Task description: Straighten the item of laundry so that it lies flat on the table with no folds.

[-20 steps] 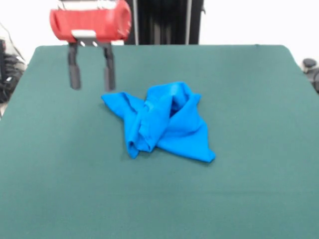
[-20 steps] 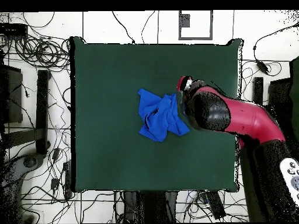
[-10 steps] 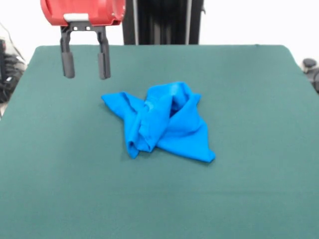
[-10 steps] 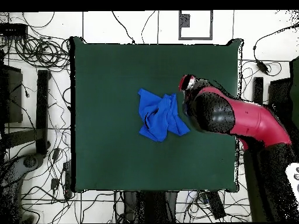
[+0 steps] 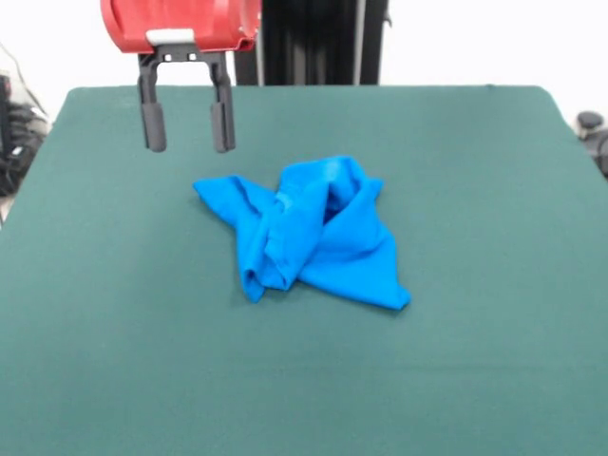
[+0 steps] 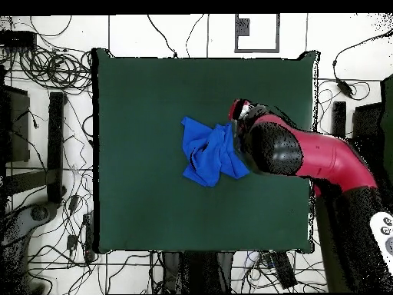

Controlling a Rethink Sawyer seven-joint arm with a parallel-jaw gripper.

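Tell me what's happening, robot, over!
Gripper open, empty, up above the table, beside the shirt. Blue shirt crumpled in a heap, not flat yet. Nothing in the way.

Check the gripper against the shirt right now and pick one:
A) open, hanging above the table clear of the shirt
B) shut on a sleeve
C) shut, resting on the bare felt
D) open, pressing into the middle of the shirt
A: the gripper hangs open with nothing between its fingers, apart from the crumpled T-shirt.

The shirt (image 5: 309,233) lies mid-table (image 5: 494,361), gripper (image 5: 187,128) above its far-left corner.
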